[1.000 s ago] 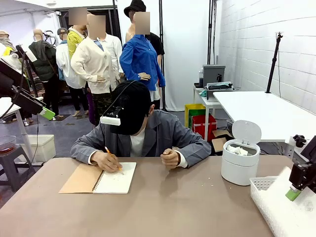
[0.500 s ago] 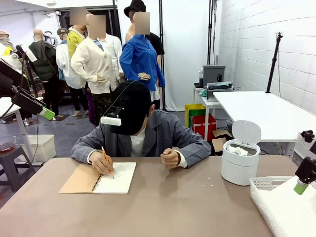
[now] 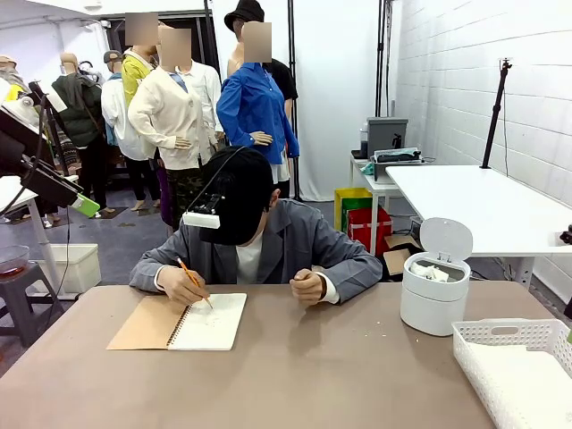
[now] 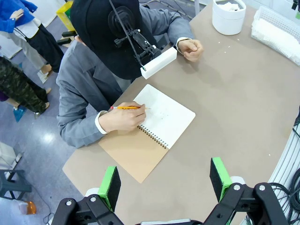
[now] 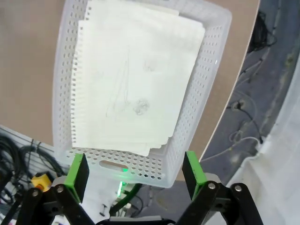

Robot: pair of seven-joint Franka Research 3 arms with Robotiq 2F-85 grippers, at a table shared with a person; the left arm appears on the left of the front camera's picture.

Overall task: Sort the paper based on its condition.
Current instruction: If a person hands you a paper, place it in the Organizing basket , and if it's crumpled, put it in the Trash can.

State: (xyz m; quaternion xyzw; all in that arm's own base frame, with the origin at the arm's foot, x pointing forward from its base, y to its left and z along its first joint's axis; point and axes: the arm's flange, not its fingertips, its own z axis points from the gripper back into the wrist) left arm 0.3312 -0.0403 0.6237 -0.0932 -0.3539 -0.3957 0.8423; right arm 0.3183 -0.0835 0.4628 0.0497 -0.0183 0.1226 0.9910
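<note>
Flat sheets binned in the basket; sorting is judged partly done.
The flat sheets (image 5: 133,79) are stacked face up in the white basket (image 5: 206,93), long axis along its length, perforated edge by one long wall. Crumpled paper (image 3: 435,272) is seen in the lidded bin (image 3: 433,308). A notebook (image 3: 210,322) page is being written on. The right claw (image 5: 135,169) and left claw (image 4: 165,178) are held wide open, empty.
</note>
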